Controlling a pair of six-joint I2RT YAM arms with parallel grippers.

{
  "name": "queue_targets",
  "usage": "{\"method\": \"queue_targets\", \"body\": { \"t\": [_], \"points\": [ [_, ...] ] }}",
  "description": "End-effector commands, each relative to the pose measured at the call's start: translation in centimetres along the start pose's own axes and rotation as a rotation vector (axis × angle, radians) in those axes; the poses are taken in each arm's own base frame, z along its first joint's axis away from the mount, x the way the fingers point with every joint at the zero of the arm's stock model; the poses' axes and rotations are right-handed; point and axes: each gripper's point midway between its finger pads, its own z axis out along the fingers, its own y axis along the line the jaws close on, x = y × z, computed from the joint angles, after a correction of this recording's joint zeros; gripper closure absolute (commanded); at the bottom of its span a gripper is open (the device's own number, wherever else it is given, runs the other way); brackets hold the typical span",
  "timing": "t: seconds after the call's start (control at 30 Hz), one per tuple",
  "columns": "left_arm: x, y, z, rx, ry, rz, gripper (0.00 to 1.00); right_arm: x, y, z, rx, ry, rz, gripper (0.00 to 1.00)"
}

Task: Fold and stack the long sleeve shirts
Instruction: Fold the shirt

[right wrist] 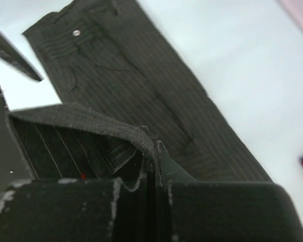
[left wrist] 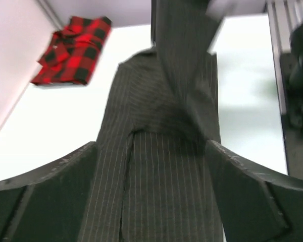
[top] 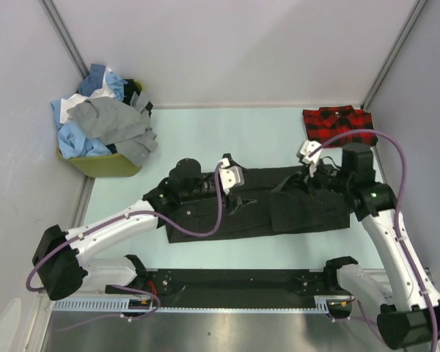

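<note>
The dark charcoal pinstripe shirt [top: 264, 209] lies flat across the middle of the table. My left gripper [top: 233, 180] is open high above its middle, and the spread fingers [left wrist: 151, 201] are empty. My right gripper [top: 308, 155] is shut on a folded edge of the pinstripe shirt [right wrist: 116, 132] and lifts it off the rest of the cloth [right wrist: 141, 75]. The red-and-black plaid shirt [top: 337, 122] lies folded at the far right corner; it also shows in the left wrist view [left wrist: 74, 49].
A yellow-green bin [top: 106, 163] at the far left holds a heap of blue, white and grey shirts [top: 106, 121]. White walls close the table at the back and sides. A black strip [top: 235, 282] runs along the near edge between the arm bases.
</note>
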Motion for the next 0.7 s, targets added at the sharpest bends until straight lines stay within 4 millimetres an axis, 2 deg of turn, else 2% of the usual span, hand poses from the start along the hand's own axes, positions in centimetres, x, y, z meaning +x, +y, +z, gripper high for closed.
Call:
{"method": "queue_targets", "body": {
  "t": [0.0,0.13,0.27,0.4,0.47,0.5,0.53,0.6,0.63,0.67],
  "points": [
    [-1.5,0.6,-0.3,-0.15,0.003,-0.083,0.04,-1.6,-0.1,3.1,-0.02,-0.027,-0.02,1.0],
    [-2.3,0.6,0.4,-0.171,-0.002,-0.064,0.03,-2.2,1.2,5.5,-0.089,-0.02,-0.03,1.0],
    [-2.6,0.0,0.5,-0.154,-0.005,-0.04,0.03,-2.0,1.5,7.4,-0.109,0.019,-0.032,1.0],
    [-2.2,0.1,0.7,-0.174,0.021,-0.063,0.04,-2.1,2.0,8.5,-0.114,0.036,-0.044,1.0],
    [-1.9,0.4,0.7,-0.197,0.039,-0.081,0.08,-2.3,2.2,8.7,-0.123,0.035,-0.052,1.0],
    [-1.4,0.5,0.9,-0.2,0.06,-0.088,0.11,-2.2,2.3,8.8,-0.127,0.037,-0.052,1.0],
    [-1.3,0.7,0.9,-0.211,0.067,-0.089,0.21,-2.3,2.4,8.9,-0.126,0.035,-0.057,1.0],
    [-0.7,1.1,1.0,-0.228,0.095,-0.103,0.32,-2.4,2.7,9.3,-0.135,0.035,-0.062,1.0],
    [-0.5,1.1,1.1,-0.233,0.103,-0.112,0.45,-2.5,2.6,9.3,-0.13,0.036,-0.067,1.0],
    [-0.5,1.2,1.1,-0.231,0.105,-0.118,0.52,-2.5,2.8,9.5,-0.135,0.037,-0.076,1.0]
  ]
}}
